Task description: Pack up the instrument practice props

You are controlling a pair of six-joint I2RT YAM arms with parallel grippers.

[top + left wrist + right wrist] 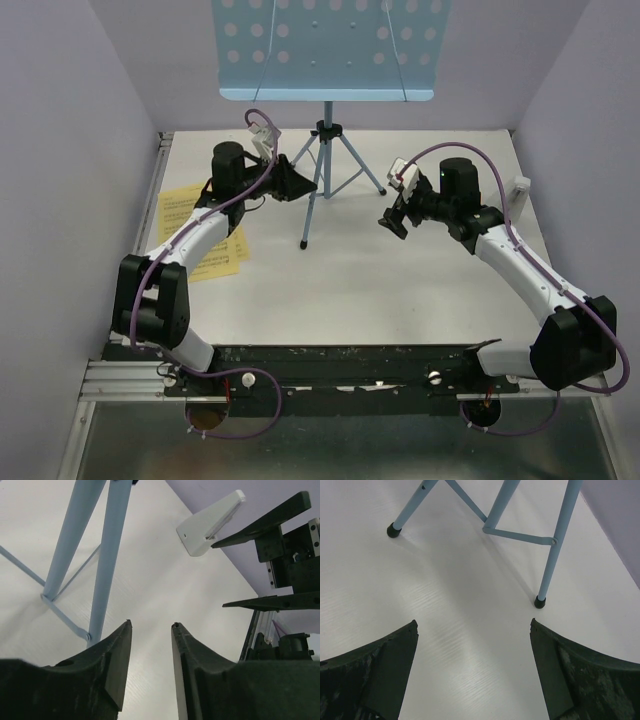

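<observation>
The light-blue music stand stands at the back middle, with its hole-punched desk [327, 48] high and its thin tripod legs [325, 175] on the table. Yellow sheet-music pages [185, 215] lie at the left, partly under my left arm. A small whitish plastic piece [520, 190] stands at the right edge and also shows in the left wrist view [212, 522]. My left gripper [306, 184] is open and empty just left of the legs [107, 555]. My right gripper [390, 222] is wide open and empty, right of the legs, near one black foot [540, 600].
Lilac walls close the table [380, 290] in at the left, back and right. The stand's front foot [303, 243] rests mid-table between the arms. The right gripper's fingers [272, 520] show in the left wrist view. A black rail [340, 362] runs along the near edge.
</observation>
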